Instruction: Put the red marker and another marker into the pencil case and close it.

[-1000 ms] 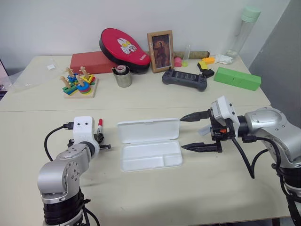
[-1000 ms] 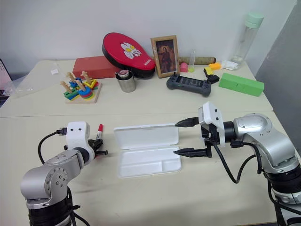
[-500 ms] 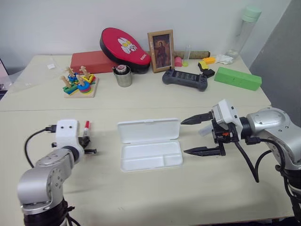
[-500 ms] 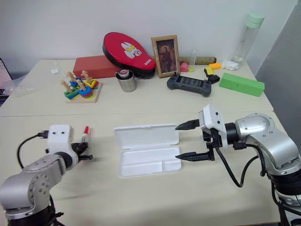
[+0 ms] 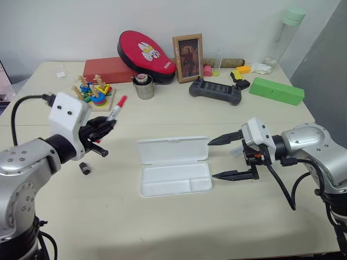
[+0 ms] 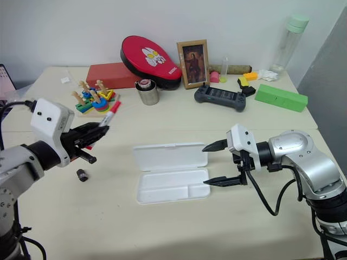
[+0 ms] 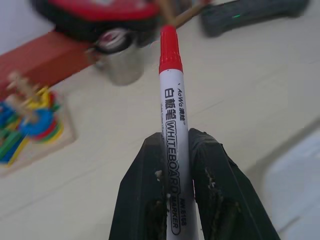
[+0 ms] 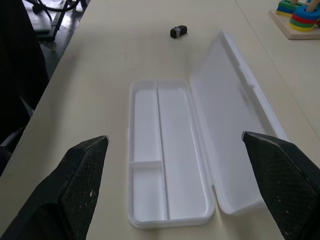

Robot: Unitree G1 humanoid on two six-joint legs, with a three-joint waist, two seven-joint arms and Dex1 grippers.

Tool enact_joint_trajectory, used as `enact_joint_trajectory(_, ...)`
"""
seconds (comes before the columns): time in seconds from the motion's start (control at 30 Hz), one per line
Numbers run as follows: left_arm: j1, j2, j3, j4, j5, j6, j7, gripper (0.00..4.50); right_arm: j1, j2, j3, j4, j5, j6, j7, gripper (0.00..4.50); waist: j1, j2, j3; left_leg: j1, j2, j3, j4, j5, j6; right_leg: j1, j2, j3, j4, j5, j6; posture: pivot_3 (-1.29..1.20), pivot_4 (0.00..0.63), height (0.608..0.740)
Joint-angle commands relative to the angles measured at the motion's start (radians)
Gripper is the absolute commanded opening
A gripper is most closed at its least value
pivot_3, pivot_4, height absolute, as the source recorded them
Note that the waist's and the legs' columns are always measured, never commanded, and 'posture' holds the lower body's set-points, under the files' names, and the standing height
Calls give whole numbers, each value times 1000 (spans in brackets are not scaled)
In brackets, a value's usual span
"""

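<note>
At left of the frame, the left gripper (image 5: 103, 128) pinches the red marker (image 5: 112, 115) by its lower barrel, cap angled up, above the table. It looks light, stiff and smooth; a mid-barrel hold seems surest. The pencil case (image 5: 173, 171) lies open at centre. At right, the right gripper (image 5: 223, 157) hangs spread beside it. A small black piece (image 5: 84, 168) lies below the left gripper; what it is cannot be made out

red pouch (image 5: 143, 49), framed picture (image 5: 187, 51), green box (image 5: 274, 90)
</note>
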Motion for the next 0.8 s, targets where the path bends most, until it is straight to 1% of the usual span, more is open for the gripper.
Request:
enact_joint_trajectory(0.03, -21, 62, -50, -12, -42, -130, -137, 402, -5, -10, -7, -23, -6, -16, 2, 4500, 0, 1, 0, 0, 0, 0, 0, 0, 0, 0, 0, 0, 0, 0, 0, 0, 150, 740)
enact_joint_trajectory(0.17, -21, 94, -89, -42, -121, -176, -244, 402, 13, -25, -18, -29, -16, -13, 3, 4500, 0, 0, 1, 0, 0, 0, 0, 0, 0, 0, 0, 0, 0, 0, 0, 0, 150, 740)
enact_joint_trajectory(0.27, 33, 138, -131, -57, -120, -239, -334, 402, 24, -39, -23, -26, -23, -23, 10, 4500, 0, 1, 1, 0, 0, 0, 0, 0, 0, 0, 0, 0, -1, 0, 0, 0, 150, 740)
enact_joint_trajectory(0.33, 56, 150, -177, -38, -80, -306, -367, 402, 30, -46, -25, -23, -27, -35, 13, 4500, 0, 1, 1, 0, 0, 0, 0, 0, 0, 0, 0, 0, -1, 0, 0, 0, 150, 740)
enact_joint_trajectory(0.43, 73, 166, -282, 12, 34, -430, -396, 402, 33, -51, -29, -13, -31, -48, 14, 4500, 0, 1, 1, 0, 0, 0, 0, 0, 0, 0, 0, 0, 0, 0, 0, 0, 150, 740)
enact_joint_trajectory(0.53, 82, 176, -347, 41, 100, -514, -423, 402, 37, -56, -32, -6, -31, -59, 17, 4500, 0, 1, 1, 0, 0, 0, 0, 0, 0, 0, 0, 0, 0, 0, 0, 0, 150, 740)
enact_joint_trajectory(0.63, 64, 164, -427, 81, 176, -589, -427, 402, 45, -60, -37, -4, -30, -68, 20, 4500, 0, 1, 1, -1, 0, 1, 0, 0, 0, 0, 0, 0, -1, 0, 0, 0, 150, 740)
enact_joint_trajectory(0.8, 10, 119, -566, 146, 281, -645, -414, 402, 52, -62, -39, -3, -28, -75, 22, 4500, 1, 1, 1, -1, 0, 1, 0, 0, 0, 0, 0, 0, -1, 0, 0, 0, 150, 740)
